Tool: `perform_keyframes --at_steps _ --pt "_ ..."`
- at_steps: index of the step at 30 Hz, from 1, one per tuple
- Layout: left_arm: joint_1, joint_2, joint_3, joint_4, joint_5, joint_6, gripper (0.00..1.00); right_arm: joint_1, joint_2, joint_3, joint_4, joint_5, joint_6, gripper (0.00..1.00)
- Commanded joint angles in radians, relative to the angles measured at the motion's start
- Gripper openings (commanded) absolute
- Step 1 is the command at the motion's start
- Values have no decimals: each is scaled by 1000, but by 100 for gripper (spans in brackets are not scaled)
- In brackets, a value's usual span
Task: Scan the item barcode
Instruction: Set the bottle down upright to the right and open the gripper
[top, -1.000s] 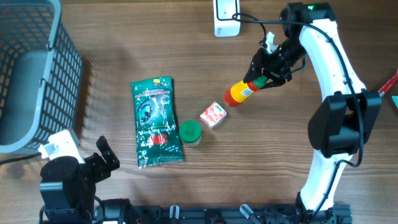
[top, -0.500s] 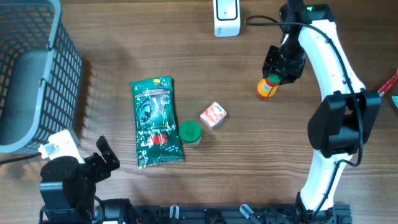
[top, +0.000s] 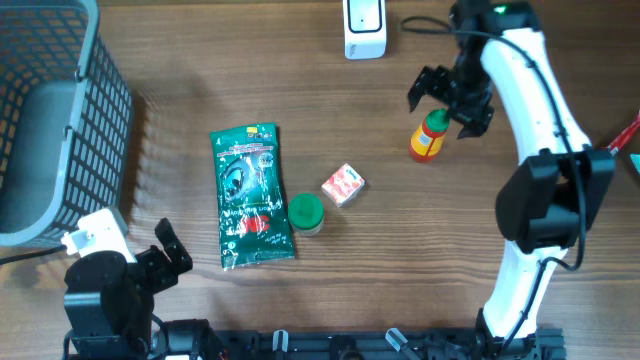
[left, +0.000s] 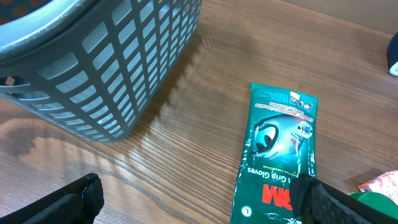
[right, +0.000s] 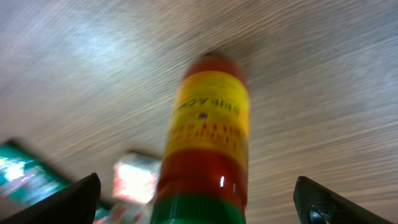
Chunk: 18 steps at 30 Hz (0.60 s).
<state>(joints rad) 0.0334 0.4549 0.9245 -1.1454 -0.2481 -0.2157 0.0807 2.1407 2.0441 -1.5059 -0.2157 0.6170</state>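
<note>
I am hovering my right end effector (top: 447, 104), jaws spread wide and empty, over the small red-and-yellow plastic bottle with a green cap (top: 429, 138), apparently upright on the wooden tabletop (top: 200, 80) near the white scanner (top: 363, 28); I judge the scan pending, needing a regrasp turning its label scannerward.

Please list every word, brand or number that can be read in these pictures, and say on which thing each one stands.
"Grip Gloves": white print along the green packet, in the left wrist view.
"3M": large red letters lower on the same packet, near the picture's edge.
Fine print at the packet's top end: too small to read.
Yellow label of the bottle: dark print, too blurred to read.
Red and white carton: too small to read.
</note>
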Motion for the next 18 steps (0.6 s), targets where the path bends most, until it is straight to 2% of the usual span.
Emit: perform_keyframes --at_steps 1,5,7,10,18 --pt "-5 0 3 3 5 2 100 -140 -32 50 2 -175 15 100" --pt "-5 0 3 3 5 2 100 -264 -4 35 -3 -215 37 100" --pt "-5 0 3 3 5 2 100 -302 24 35 -31 -253 -2 100" --pt "-5 0 3 3 5 2 100 -304 82 35 -64 -311 -102 100" --pt "-5 0 3 3 5 2 100 -287 226 6 -81 -426 -220 100"
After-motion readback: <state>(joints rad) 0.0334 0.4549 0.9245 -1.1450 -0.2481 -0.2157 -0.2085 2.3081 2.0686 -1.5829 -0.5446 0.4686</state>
